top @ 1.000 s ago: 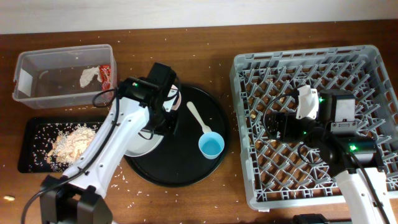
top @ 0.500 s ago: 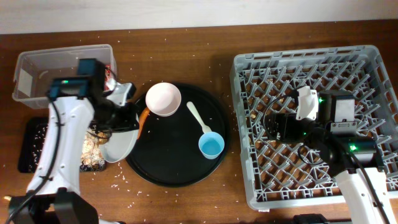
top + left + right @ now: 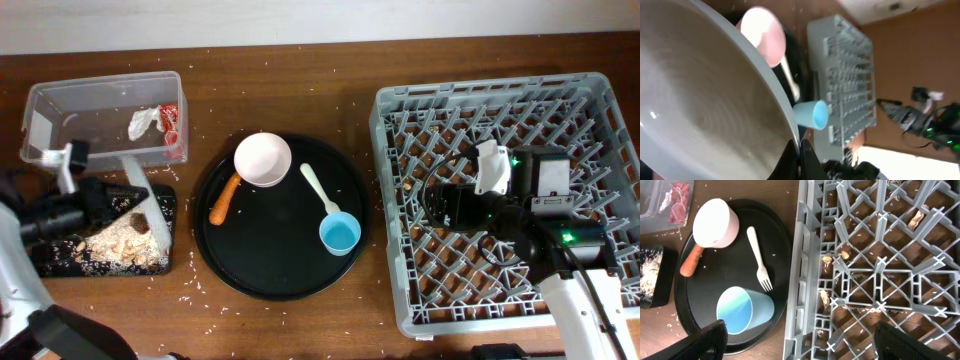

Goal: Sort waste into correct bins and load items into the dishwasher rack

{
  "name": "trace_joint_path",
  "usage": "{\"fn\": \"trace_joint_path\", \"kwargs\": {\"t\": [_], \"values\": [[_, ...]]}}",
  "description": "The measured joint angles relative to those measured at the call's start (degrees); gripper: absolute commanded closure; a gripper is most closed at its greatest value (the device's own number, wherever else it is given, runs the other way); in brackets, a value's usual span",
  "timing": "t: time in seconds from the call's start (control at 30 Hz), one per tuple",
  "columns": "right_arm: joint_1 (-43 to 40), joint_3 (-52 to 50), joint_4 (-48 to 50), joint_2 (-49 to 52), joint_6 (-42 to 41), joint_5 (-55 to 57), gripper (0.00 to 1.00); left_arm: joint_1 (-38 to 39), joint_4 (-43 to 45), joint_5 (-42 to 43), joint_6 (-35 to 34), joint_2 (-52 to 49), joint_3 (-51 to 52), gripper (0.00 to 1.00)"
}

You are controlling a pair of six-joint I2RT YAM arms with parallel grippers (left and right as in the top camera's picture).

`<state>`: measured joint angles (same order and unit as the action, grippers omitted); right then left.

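The left tool (image 3: pixel 112 196), clamped on the plate (image 3: pixel 145 210), has swung it over the black tray (image 3: pixel 60 265) below; scraps (image 3: pixel 115 240) lie there now, so racking comes next. The right tool (image 3: pixel 440 203) gapes empty.

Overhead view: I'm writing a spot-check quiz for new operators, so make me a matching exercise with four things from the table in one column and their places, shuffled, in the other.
Things:
1. carrot
2. tissue
3. food scraps
4. plate

Places:
A. in the clear tub
B. gripped by the left claw
C. on the round black tray
D. in the shallow black tray

Pairs: 1-C; 2-A; 3-D; 4-B
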<state>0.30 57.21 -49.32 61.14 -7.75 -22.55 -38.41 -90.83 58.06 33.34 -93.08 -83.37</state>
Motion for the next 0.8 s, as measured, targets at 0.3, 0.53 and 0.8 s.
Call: {"fn": "trace_joint_path", "kwargs": {"t": [0.3, 0.53, 0.8], "values": [[0.0, 0.0, 0.02, 0.0, 0.0, -0.02, 0.07, -8.35, 2.14, 11.76, 1.84, 0.42, 7.58, 1.0], [0.0, 0.0, 0.02, 0.0, 0.0, -0.04, 0.07, 1.49, 3.45, 15.08, 2.12, 2.97, 6.84, 1.0], [0.0, 0.0, 1.07, 0.0, 0.0, -0.9, 0.07, 31.47, 10.78, 15.45, 2.19, 6.1, 1.33, 1.0]]}}
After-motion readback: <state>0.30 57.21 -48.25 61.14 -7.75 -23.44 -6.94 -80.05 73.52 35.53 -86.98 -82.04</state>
